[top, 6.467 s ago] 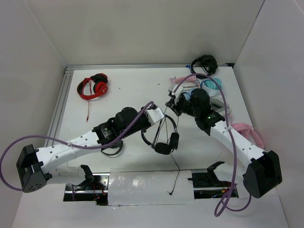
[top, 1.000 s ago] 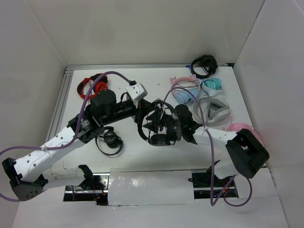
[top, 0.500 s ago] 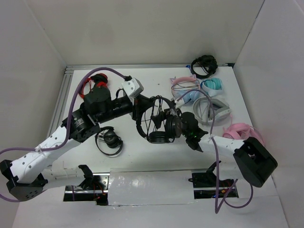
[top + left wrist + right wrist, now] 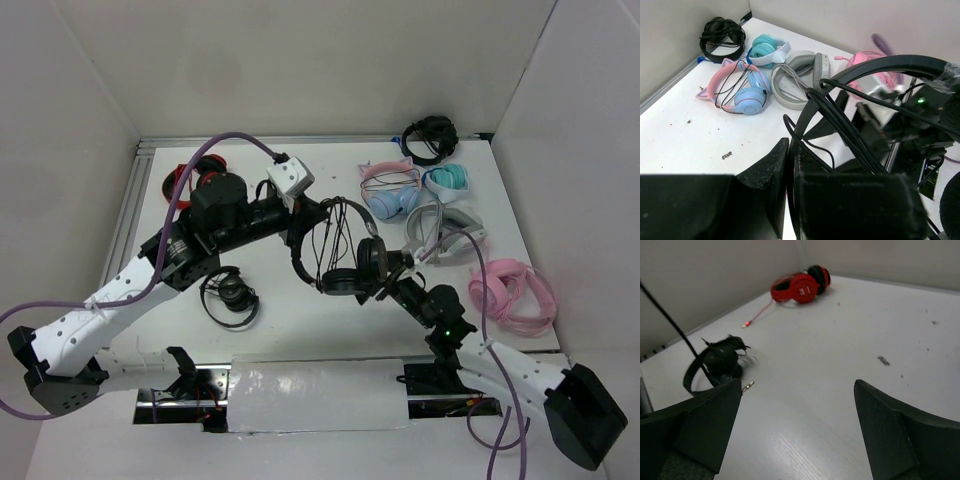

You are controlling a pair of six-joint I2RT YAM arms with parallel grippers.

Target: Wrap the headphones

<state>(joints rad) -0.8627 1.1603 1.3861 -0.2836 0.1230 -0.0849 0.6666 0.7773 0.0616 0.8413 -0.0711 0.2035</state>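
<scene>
The headphones (image 4: 340,255) are black, with a thin headband and two round earcups, and hang above the table's middle. Their thin black cable (image 4: 840,125) is looped several times across the headband (image 4: 890,64). My left gripper (image 4: 303,215) is shut on the headband's left side; in the left wrist view the band runs between the closed jaws of my left gripper (image 4: 790,150). My right gripper (image 4: 388,283) is just right of the earcups, open and holding nothing. In the right wrist view, my right gripper (image 4: 800,415) has only bare table between its fingers.
A compact black pair (image 4: 230,295) lies under the left arm, a small metal jack (image 4: 747,386) beside it. A red-and-black pair (image 4: 195,182) is back left. Pink-and-blue (image 4: 390,192), teal (image 4: 447,180), grey (image 4: 445,232), pink (image 4: 510,290) and black (image 4: 430,138) headphones fill the right side.
My right gripper has opened wide and moved toward the near side, up to the earcups. The left gripper has kept its hold and lifted the headphones higher.
</scene>
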